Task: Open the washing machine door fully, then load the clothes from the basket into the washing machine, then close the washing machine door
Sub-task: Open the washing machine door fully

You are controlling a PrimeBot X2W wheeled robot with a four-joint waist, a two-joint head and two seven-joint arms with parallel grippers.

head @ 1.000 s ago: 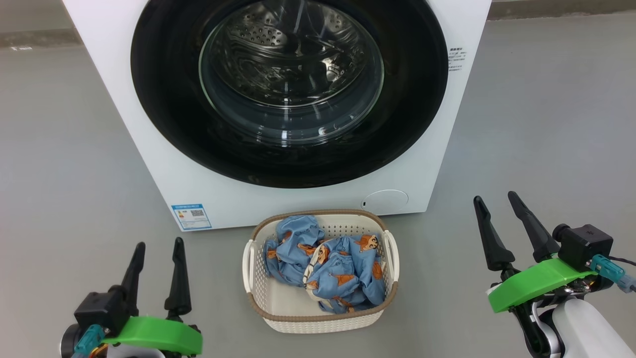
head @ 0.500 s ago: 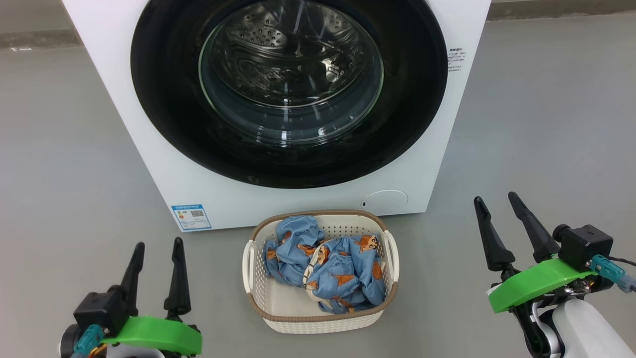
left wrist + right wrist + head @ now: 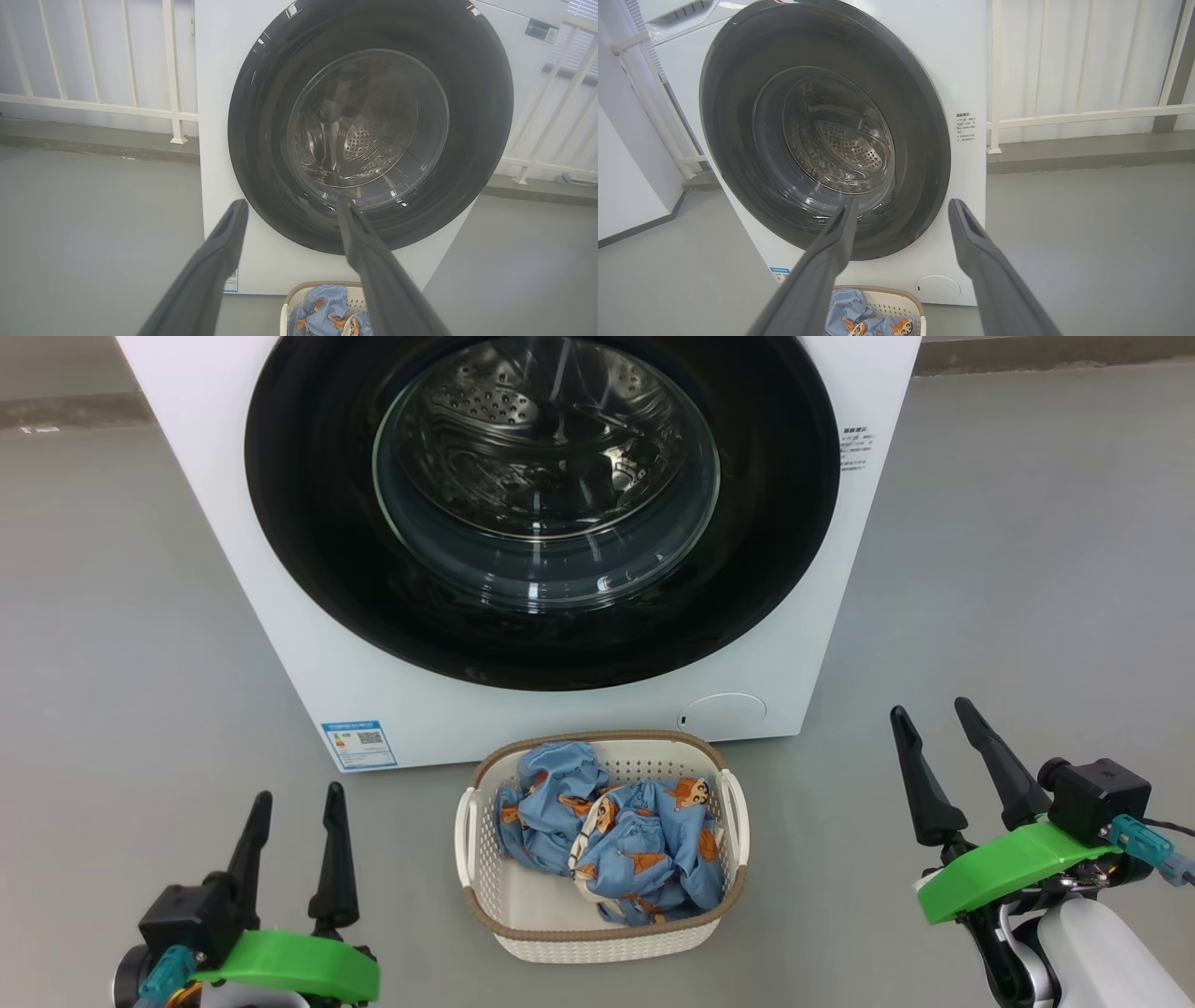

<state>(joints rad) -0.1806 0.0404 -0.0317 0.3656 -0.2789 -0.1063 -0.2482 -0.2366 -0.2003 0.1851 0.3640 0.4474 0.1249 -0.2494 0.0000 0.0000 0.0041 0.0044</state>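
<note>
Change: nothing is visibly moving since a second ago; both grippers, the basket and the door are keeping their places.
Washing machine (image 3: pixel 280 644): standing on the grey floor (image 3: pixel 112 616), its white front facing the robot.
Washing machine door (image 3: pixel 546 649): sitting shut against the machine's front, the steel drum (image 3: pixel 523 429) showing through its glass.
Basket (image 3: pixel 597 947): resting on the floor just before the machine, below the door, between the two grippers.
Clothes (image 3: pixel 644 849): lying crumpled inside the basket, leaving its near left corner bare.
Left gripper (image 3: pixel 299 791): hovering at lower left, fingers spread, holding nothing, well apart from the basket.
Right gripper (image 3: pixel 930 706): hovering at lower right, fingers parted and empty, pointing towards the machine.
Blue label (image 3: pixel 359 744): sticking at the machine's lower left corner.
</note>
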